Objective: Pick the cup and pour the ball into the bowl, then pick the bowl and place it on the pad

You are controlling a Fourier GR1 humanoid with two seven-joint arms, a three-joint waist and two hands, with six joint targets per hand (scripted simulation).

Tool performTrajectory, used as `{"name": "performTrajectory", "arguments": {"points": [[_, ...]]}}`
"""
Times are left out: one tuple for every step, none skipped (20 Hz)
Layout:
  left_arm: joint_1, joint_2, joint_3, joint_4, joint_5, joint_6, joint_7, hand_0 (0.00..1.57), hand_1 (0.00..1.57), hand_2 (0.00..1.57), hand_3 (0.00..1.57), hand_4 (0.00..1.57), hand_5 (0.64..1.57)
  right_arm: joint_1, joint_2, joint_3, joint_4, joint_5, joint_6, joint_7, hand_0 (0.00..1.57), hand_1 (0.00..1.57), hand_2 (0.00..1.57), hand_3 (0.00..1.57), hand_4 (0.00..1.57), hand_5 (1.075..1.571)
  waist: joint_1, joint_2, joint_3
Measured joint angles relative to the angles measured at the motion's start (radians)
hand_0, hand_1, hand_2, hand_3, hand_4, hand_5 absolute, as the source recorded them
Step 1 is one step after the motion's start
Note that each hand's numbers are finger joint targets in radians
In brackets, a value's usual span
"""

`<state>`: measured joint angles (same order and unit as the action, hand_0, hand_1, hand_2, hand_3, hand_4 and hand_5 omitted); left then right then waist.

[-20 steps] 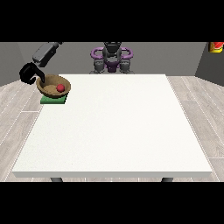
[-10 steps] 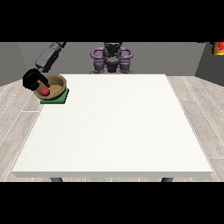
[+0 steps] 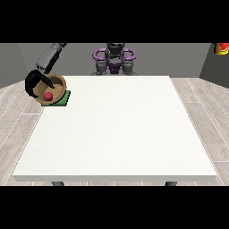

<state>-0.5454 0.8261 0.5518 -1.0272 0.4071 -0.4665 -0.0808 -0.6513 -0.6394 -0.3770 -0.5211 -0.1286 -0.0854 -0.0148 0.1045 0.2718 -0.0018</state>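
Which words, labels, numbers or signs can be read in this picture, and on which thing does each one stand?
None: no word, label, brand, number or sign can be read.
bowl, ball, pad, table and hand at the view's left: no text shows on them.
red and yellow object at the view's top right corner: cut by the edge; any marking on it is too small to read.

Brown bowl (image 3: 53,89) tilted (red ball (image 3: 48,96) inside), overlapping green pad (image 3: 64,99), table's left edge
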Motion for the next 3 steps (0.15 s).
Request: {"name": "performTrajectory", "arguments": {"points": [[0.000,-0.012,-0.011,-0.018,0.002,0.013,0.020,0.00,0.00,0.00,0.00,1.19,1.569,-0.006,-0.002,0.004,0.009,0.004,0.002,0.010,0.00,0.00,0.00,0.00,0.00,1.400,0.002,-0.013,0.0007],[0.006,-0.022,-0.016,-0.015,-0.004,0.022,0.020,0.00,0.00,0.00,0.00,1.19,1.569,-0.009,-0.009,0.015,0.006,0.011,0.015,0.030,0.00,0.00,0.00,0.00,0.00,1.383,-0.006,-0.030,0.0012],[0.010,-0.034,-0.028,-0.031,-0.005,0.033,0.040,0.00,0.00,0.00,0.00,1.19,1.569,-0.009,-0.019,0.020,0.013,0.015,0.025,0.045,0.00,0.00,0.00,0.00,0.20,1.375,-0.004,-0.054,0.0014]]}}
